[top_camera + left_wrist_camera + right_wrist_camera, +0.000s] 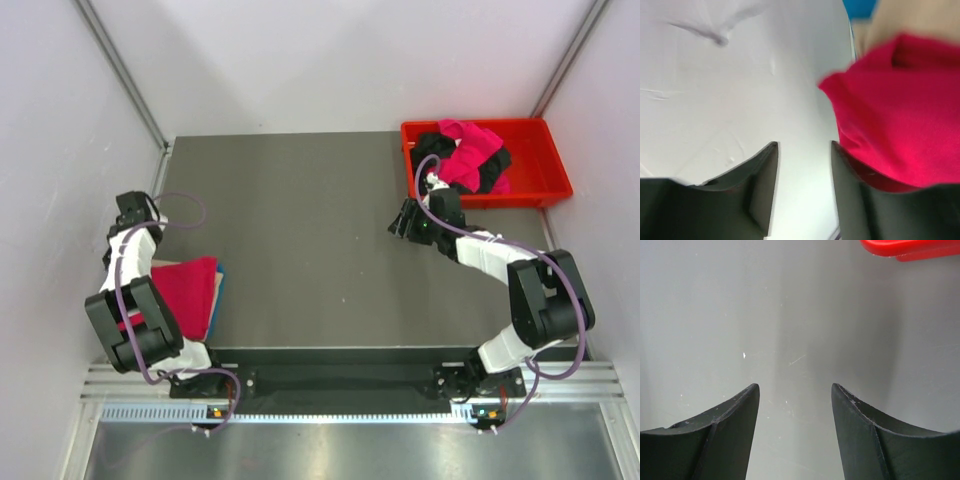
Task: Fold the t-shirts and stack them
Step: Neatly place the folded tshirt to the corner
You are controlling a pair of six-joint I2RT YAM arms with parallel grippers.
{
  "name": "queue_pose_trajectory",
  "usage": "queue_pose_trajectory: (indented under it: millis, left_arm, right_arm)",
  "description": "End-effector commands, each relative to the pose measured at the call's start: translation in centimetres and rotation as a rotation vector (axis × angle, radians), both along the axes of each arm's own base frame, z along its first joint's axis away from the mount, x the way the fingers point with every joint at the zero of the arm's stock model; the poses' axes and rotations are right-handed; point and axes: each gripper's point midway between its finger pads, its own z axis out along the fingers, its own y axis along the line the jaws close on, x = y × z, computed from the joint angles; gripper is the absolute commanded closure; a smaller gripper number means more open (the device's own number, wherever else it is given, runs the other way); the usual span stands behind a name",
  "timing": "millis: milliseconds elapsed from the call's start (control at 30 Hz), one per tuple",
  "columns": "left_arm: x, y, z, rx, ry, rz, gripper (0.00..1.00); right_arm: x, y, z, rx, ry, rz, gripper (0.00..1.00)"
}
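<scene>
The right gripper (pixel 795 386) is partly open. Nothing is between its two fingers. Under it there is only bare table (pixel 790 315). A bit of the red tray (pixel 910 247) peeks in at the top of its view. From above, this gripper hangs just beside the near left corner of the tray, not inside it.

The left gripper (pixel 804 143) is open too, and it is empty. It sits out by the left edge of the table, next to the stack (pixel 190 290) of folded shirts. A pink shirt (pixel 900 110) is on top. A tan shirt (pixel 910 20) shows under it. There is a blue strip (pixel 860 6) at the edge, and I cannot tell what it is.

The heap (pixel 465 160) in the tray is not folded. It has pink cloth and a black shirt (pixel 497 160), all tangled up.

I think these shirts are soft, light and floppy. They will sag and bunch up when lifted. One may drag another along with it. A good place to pinch is a loose fold on top of the heap. After that, the shoulders or the hem are good spots, one for each gripper.

The table is dark, flat and smooth, so I think cloth will slide on it easily. The middle gives lots of room to spread a shirt out. White walls (pixel 330 60) stand close on three sides.
</scene>
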Motion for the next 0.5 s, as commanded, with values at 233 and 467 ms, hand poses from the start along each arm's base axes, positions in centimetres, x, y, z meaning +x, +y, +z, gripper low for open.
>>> queue_pose_trajectory:
  millis: [233,467]
  left_arm:
    - [4.2,-3.2,0.6,-0.23,-0.312,-0.011,1.0]
    - [2.9,-1.8,-3.9,-0.228,-0.192,0.045,1.0]
  right_arm:
    - [1.5,-0.3,1.8,-0.004,-0.042,-0.004,0.4]
    - [1.8,-0.3,2.1,-0.006,-0.047,-0.009,0.4]
